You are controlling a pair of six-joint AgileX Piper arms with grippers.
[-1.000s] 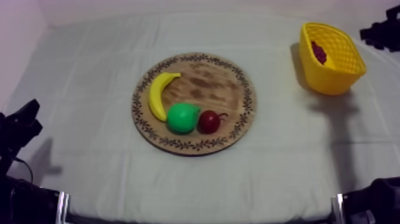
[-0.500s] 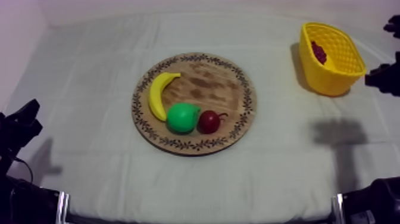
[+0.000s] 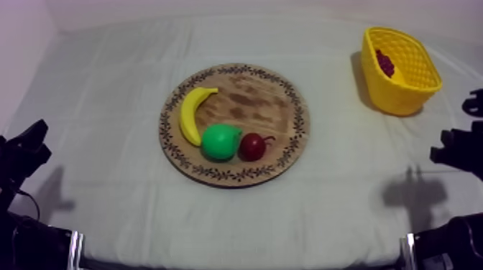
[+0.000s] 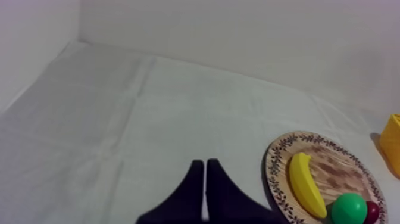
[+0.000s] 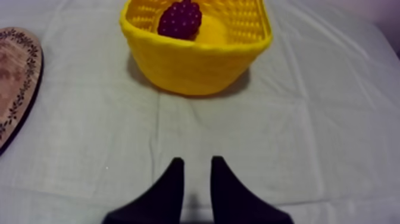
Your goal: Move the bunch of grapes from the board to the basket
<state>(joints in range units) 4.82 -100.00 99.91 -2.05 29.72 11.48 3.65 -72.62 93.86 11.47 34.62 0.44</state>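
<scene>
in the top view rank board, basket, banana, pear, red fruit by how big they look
1. wooden board
2. yellow basket
3. banana and pear: too close to rank
4. small red fruit

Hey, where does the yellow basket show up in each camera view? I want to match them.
Top view: basket at upper right, right of the board, grapes inside.
Left wrist view: a yellow sliver of basket just past the board's far rim.
Right wrist view: basket ahead of the open right tool, grapes inside.
Shared landmark: the board, beside the basket in all three.
</scene>
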